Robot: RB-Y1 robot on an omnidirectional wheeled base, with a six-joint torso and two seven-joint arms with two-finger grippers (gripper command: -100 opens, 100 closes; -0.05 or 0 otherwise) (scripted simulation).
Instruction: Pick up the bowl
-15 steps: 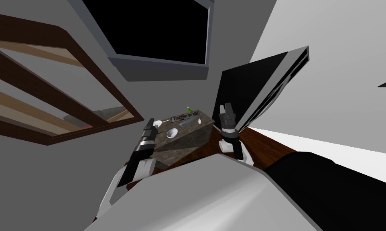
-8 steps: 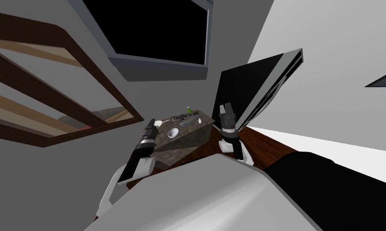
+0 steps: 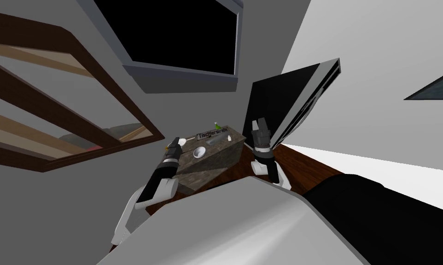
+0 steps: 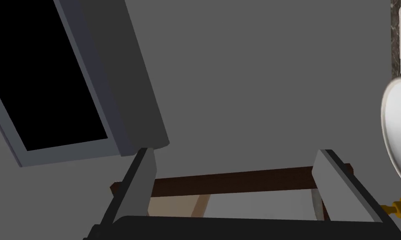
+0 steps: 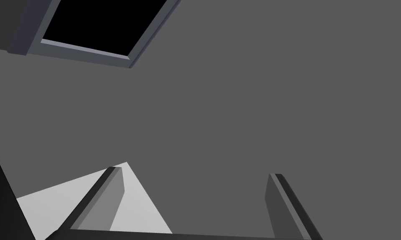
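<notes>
Left pincer (image 3: pixel 173 143) hovered at the left edge of the stone-patterned worktop (image 3: pixel 225 154), just left of centre in the head view. In the left wrist view the pincer (image 4: pixel 237 156) stood wide open with nothing between its fingers (image 4: pixel 144 175). The bowl (image 3: pixel 198 152), pale grey and round, sat upright on the worktop near the middle of the frame, just right of the left pincer and apart from it. A white round utensil with a long handle (image 4: pixel 397 133) lay at the right edge of the left wrist view, beside the pincer. Further up the worktop were a lettered sign (image 3: pixel 212 134) and a small green thing (image 3: pixel 217 125). Right pincer (image 3: pixel 260 123) was raised right of the worktop, in front of a black panel (image 3: pixel 285 101). Its wrist view showed the pincer (image 5: pixel 195 174) open and empty too.
</notes>
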